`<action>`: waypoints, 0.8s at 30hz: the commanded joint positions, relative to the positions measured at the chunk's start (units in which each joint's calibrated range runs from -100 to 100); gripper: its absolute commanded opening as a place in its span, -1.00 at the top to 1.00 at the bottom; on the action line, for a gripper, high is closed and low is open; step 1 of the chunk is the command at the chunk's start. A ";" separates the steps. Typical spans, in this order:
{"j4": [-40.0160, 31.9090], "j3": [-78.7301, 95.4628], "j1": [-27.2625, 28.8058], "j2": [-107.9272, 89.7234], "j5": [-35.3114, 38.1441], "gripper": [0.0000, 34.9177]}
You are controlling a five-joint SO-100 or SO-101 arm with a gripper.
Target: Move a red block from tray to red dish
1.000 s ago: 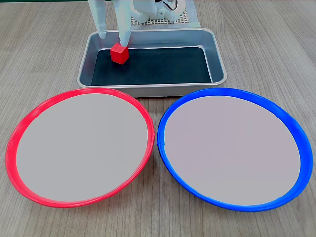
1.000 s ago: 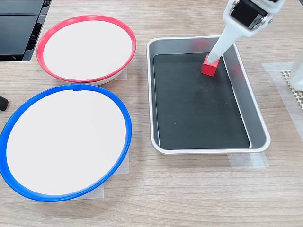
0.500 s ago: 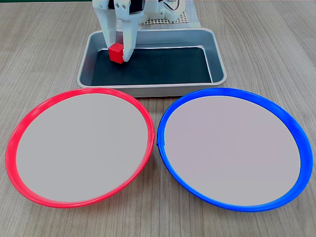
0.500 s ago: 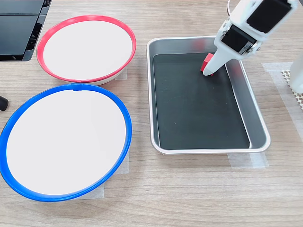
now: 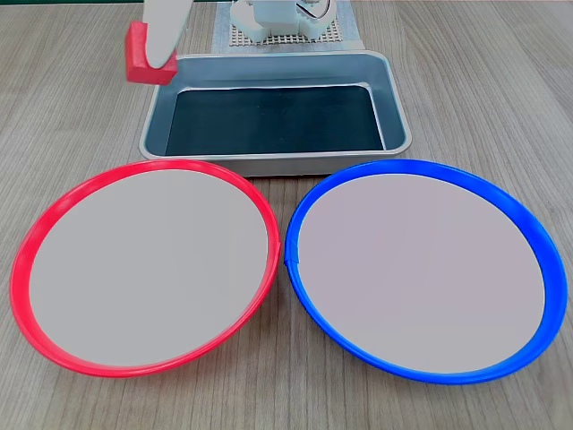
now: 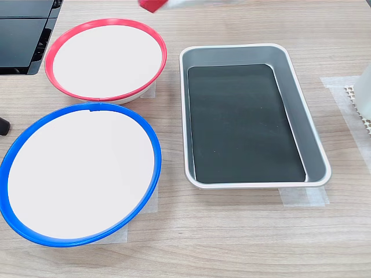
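Observation:
The red block (image 5: 135,54) hangs in the air, above the table just outside the tray's back corner on the first exterior view's left, with my gripper (image 5: 149,64) shut on it. One white finger (image 5: 165,40) shows beside the block. In the second exterior view the red block (image 6: 152,4) is at the top edge, between the tray and the red dish, and the gripper above it is blurred and mostly cut off. The silver tray (image 5: 269,165) (image 6: 232,48) holds nothing on its black bottom. Nothing lies in the red dish (image 5: 179,165) (image 6: 107,21).
A blue-rimmed plate (image 5: 430,165) (image 6: 87,106) lies touching the red dish. The arm's white base (image 5: 277,18) stands on a mesh mat behind the tray. A black flat object (image 6: 23,35) lies at the second exterior view's top left.
The gripper closed on the red block in the tray, lifted it out and carried it toward the red dish's side. The tray now has nothing in it.

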 commanded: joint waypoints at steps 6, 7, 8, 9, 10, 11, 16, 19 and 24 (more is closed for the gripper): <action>-12.50 -17.17 -0.86 29.03 -0.59 0.72; -13.16 -18.62 -0.86 31.07 -0.49 0.52; -13.65 -19.72 -0.86 32.52 -0.34 0.37; -13.90 -20.53 -0.86 33.72 0.05 0.01; -14.31 -20.99 -0.86 34.23 0.10 -0.17; -14.56 -21.08 -0.86 34.32 0.20 -0.25; -14.64 -16.44 -0.95 28.35 0.24 0.38; -13.65 -7.88 -1.24 18.20 -0.49 0.99; -16.71 15.61 -2.46 -9.95 -10.06 0.99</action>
